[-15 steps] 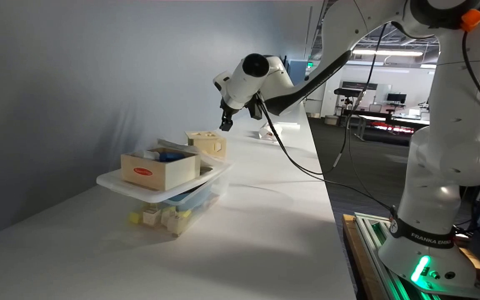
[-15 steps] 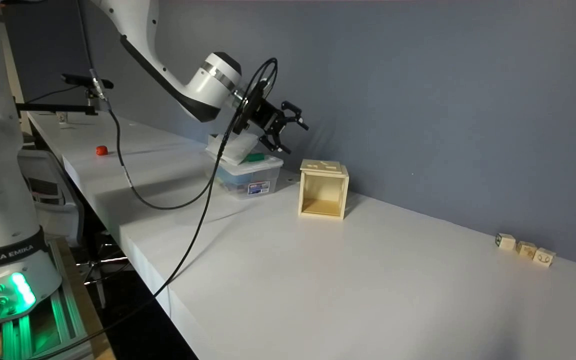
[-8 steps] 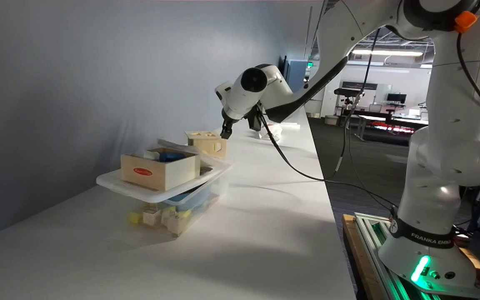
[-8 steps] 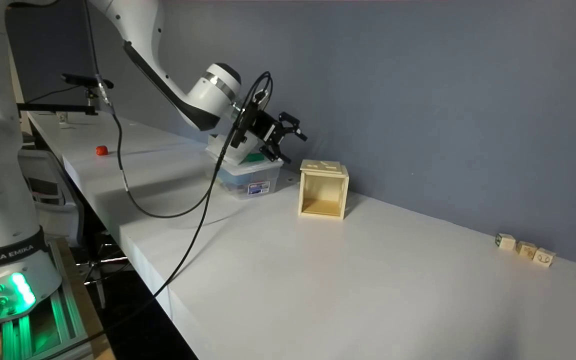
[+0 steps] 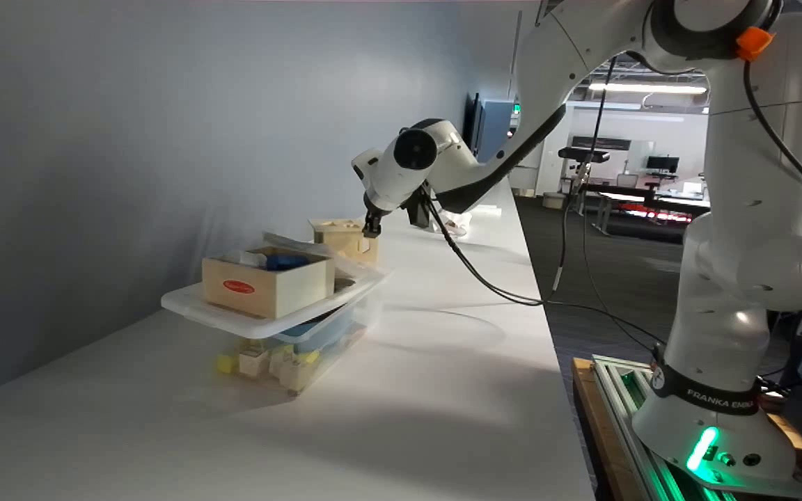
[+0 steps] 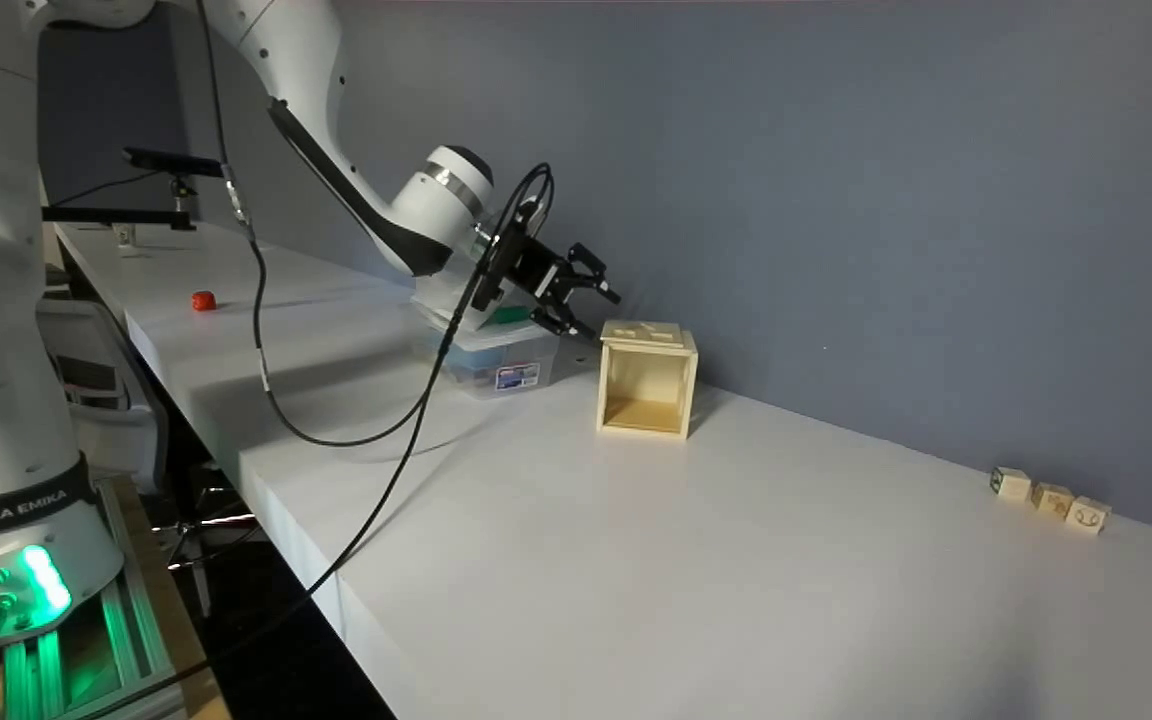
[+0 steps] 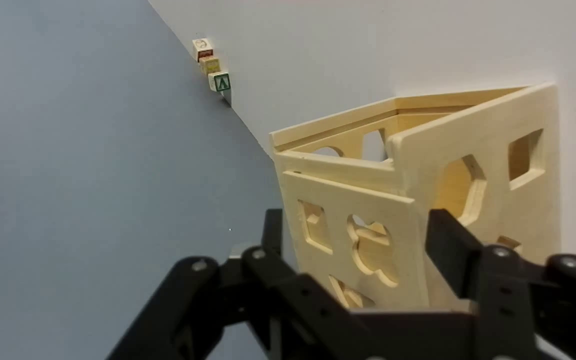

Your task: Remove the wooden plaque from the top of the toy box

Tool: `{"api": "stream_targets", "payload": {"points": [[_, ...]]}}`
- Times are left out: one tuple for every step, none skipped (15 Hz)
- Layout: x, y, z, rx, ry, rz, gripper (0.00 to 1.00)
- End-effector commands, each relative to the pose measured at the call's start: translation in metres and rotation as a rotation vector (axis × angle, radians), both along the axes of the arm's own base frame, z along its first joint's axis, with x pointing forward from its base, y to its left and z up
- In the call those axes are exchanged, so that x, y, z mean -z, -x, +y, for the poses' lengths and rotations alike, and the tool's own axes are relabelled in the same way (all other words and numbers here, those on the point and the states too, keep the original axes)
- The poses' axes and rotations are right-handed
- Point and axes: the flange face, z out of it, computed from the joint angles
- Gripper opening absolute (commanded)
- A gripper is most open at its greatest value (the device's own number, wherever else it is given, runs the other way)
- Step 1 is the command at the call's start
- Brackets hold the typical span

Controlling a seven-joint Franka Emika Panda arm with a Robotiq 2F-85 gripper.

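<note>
The wooden plaque (image 6: pixel 643 330) is a flat, roughly square, pale panel with cut-out shapes. It lies on top of the toy box (image 6: pixel 648 375), a pale wooden box that is open on one side. In the wrist view the plaque (image 7: pixel 340 262) sits slightly off the box's edges, and the toy box (image 7: pixel 523 215) shows more shape holes. My gripper (image 6: pixel 603 316) is open and empty, just above and beside the plaque. In the wrist view my gripper (image 7: pixel 358 237) has one finger before each side of the plaque. In an exterior view my gripper (image 5: pixel 372 228) partly covers the toy box (image 5: pixel 335 243).
A see-through bin (image 6: pixel 516 365) stands close behind the toy box. In an exterior view a wooden tray with a red mark (image 5: pixel 303 292) sits on a bin lid. The wall (image 6: pixel 886 200) runs close beside. Small letter blocks (image 6: pixel 1051 498) lie along it. A cable (image 6: pixel 406 460) hangs from the arm.
My gripper has moved down, nearer to the plaque and toy box. It has stayed open. The plaque, toy box and bin have not moved.
</note>
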Motion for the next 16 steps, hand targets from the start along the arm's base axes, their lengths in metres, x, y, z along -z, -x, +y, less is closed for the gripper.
{"api": "stream_targets", "payload": {"points": [[0.008,-0.012,-0.003,-0.018,0.021,-0.004,0.45],[0.010,-0.013,-0.002,-0.020,0.018,0.001,0.38],[0.013,-0.014,-0.002,-0.023,0.016,0.007,0.39],[0.014,-0.015,0.000,-0.028,0.016,0.011,0.42],[0.015,-0.015,0.003,-0.037,0.016,0.013,0.43],[0.014,-0.014,0.007,-0.044,0.023,0.014,0.54],[0.013,-0.013,0.010,-0.052,0.025,0.014,0.55],[0.012,-0.011,0.014,-0.063,0.025,0.014,0.62],[0.011,-0.011,0.016,-0.072,0.027,0.014,0.65],[0.010,-0.010,0.019,-0.083,0.026,0.016,0.76],[0.010,-0.010,0.021,-0.092,0.028,0.018,0.67],[0.011,-0.013,0.022,-0.097,0.033,0.016,0.65],[0.012,-0.017,0.022,-0.103,0.032,0.016,0.57],[0.013,-0.021,0.023,-0.105,0.039,0.020,0.52],[0.014,-0.026,0.027,-0.109,0.047,0.020,0.45],[0.015,-0.030,0.030,-0.117,0.050,0.025,0.42]]}}
